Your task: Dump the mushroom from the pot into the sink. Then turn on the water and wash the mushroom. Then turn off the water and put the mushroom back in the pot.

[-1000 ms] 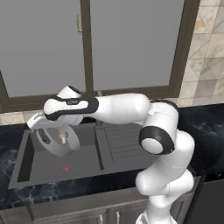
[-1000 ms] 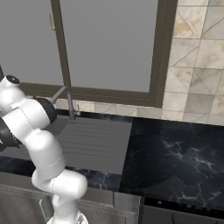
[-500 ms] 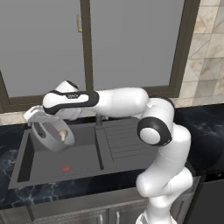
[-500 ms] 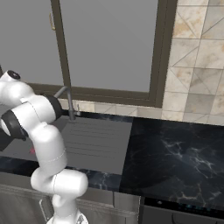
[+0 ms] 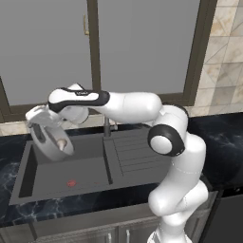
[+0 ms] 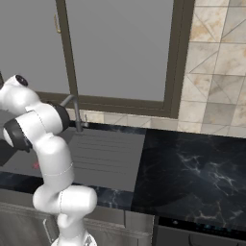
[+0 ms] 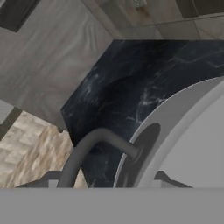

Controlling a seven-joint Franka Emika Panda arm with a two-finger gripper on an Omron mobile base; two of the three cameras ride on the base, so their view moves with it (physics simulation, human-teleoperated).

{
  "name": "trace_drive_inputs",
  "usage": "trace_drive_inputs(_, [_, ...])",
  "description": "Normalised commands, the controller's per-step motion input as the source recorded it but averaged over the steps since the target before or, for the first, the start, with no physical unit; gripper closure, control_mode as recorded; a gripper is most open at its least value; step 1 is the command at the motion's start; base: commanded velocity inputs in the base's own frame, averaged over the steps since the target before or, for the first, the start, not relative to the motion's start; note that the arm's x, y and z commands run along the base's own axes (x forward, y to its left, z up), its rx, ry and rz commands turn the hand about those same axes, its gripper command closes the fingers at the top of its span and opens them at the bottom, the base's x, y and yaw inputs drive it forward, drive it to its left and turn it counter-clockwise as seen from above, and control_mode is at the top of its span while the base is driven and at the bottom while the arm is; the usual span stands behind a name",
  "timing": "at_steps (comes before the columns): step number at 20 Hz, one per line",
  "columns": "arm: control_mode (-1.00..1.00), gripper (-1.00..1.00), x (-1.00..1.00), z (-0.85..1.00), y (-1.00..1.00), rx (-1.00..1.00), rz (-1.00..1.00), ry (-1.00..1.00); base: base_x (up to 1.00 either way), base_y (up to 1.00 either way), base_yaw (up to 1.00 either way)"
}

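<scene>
One long black marble counter (image 6: 192, 168) with white veining runs under a wide grey window (image 5: 142, 47) framed in dark brown; beige stone tile wall (image 6: 216, 67) to the right, grey cabinet fronts (image 5: 95, 230) below. Set into the counter is the sink (image 5: 28, 178), a dark grey matte rectangular basin with a ribbed drainboard (image 6: 103, 153) on its right and a small red drain mark (image 5: 71, 182) on the floor. A slim grey metal faucet (image 6: 73, 108) curves up from the back edge.

The white arm reaches left over the basin. The pot (image 5: 50, 137), shallow, round, smooth grey metal, is tipped steeply on edge above the left part of the basin, opening facing the camera. Its darker bent handle (image 7: 87, 153) shows close up in the hand view, against marble and tile. The mushroom (image 5: 61, 144), tiny, pale beige, rounded, sits against the tilted pot's inner face near the lower rim.

The gripper (image 5: 37, 116) is at the pot's upper left rim; finger position is hidden, so cannot tell if it's pinching the handle.
</scene>
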Motion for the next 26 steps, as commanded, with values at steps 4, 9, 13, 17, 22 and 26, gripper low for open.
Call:
trace_drive_inputs(4, [-1.0,1.0,0.15,0.05,0.0,0.18,0.0,0.03,0.0,0.0,0.0])
trace_drive_inputs(9, [-1.0,1.0,0.28,0.0,0.0,0.15,0.0,0.01,0.0,0.0,0.0])
trace_drive_inputs(13, [-1.0,1.0,0.38,0.01,0.0,0.12,0.0,0.0,0.0,0.0,0.0])
trace_drive_inputs(17, [-1.0,1.0,0.36,0.11,-0.01,0.13,0.0,0.0,0.0,0.0,0.0])
trace_drive_inputs(22, [-1.0,1.0,0.23,0.25,-0.05,0.13,0.0,0.0,0.0,0.0,0.0])
trace_drive_inputs(26, [-1.0,1.0,0.22,0.26,-0.09,0.08,0.0,0.0,0.0,0.0,0.0])
